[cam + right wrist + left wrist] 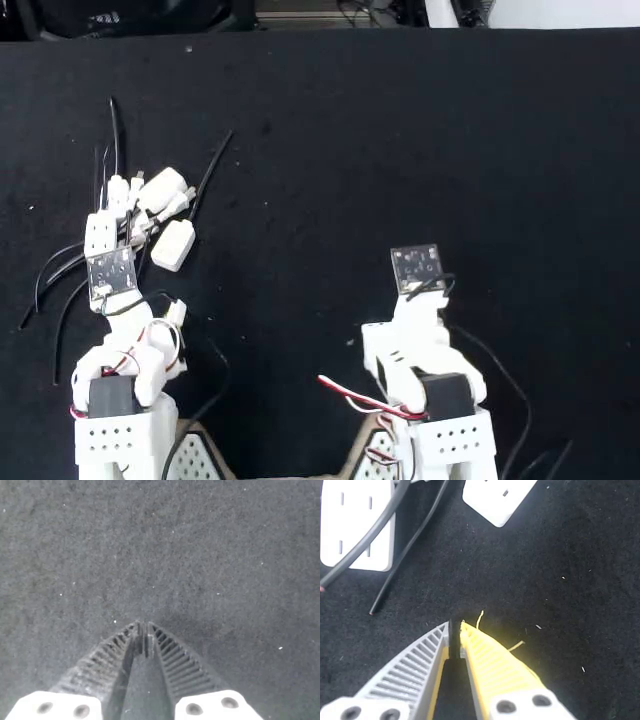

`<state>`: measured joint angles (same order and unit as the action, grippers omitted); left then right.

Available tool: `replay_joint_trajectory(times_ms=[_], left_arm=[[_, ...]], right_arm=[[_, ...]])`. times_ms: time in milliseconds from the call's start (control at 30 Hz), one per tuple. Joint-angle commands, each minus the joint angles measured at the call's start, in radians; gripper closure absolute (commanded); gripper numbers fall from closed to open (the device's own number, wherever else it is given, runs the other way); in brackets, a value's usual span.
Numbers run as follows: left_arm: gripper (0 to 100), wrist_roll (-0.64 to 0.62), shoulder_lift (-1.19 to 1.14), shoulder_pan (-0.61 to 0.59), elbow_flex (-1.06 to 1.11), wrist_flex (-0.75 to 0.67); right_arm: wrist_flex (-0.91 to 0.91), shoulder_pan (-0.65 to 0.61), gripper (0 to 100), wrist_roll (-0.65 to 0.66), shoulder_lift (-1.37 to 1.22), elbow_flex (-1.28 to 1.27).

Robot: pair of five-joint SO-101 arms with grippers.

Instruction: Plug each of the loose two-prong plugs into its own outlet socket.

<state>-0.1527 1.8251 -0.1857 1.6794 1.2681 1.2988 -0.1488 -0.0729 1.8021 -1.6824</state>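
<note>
**Left side.** The task's things lie in one tight heap at the far left of the black cloth-covered table.
- A long white outlet block with paired slots sits there, with a square white outlet block just to its right.
- The white rounded plug bodies lie touching one another on the far side of the blocks.
- A thick black cable lies across the face of the long block, and a thin black cable runs between the two blocks.

**Left gripper**. It hangs just on the near side of the blocks, its grey and yellow fingers slightly apart with nothing between them.
- Risk: the jaws must part further before any pick. Going in as they stand would, in our judgement, shove the light blocks.
- Risk: the thick cable covers some slots, so a plug pushed in there could snag or jam.
- Risk: the plugs touch, so one grasp could drag a neighbour or its cable along.
- Risk: neither block looks fixed down, so it may slide under insertion force unless braced.

**Right gripper**. It is over bare cloth, well apart from the heap, jaws closed and empty.
- Risk: a long reach left to brace a block may foul the other arm.
</note>
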Motion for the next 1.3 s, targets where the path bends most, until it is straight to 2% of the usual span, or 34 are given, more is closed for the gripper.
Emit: replay_joint_trajectory(times_ms=[0,1000,1267], left_arm=[[95,0.000,0.000,0.012,0.019,0.002],[95,0.000,0.000,0.012,0.019,0.002],[95,0.003,0.002,0.042,0.019,-0.002]], right_arm=[[0.005,0.014,98.6,0.000,0.093,-0.002],[-0.002,0.011,98.4,0.000,0.093,-0.002],[-0.311,-0.023,98.3,0.000,0.093,-0.002]])
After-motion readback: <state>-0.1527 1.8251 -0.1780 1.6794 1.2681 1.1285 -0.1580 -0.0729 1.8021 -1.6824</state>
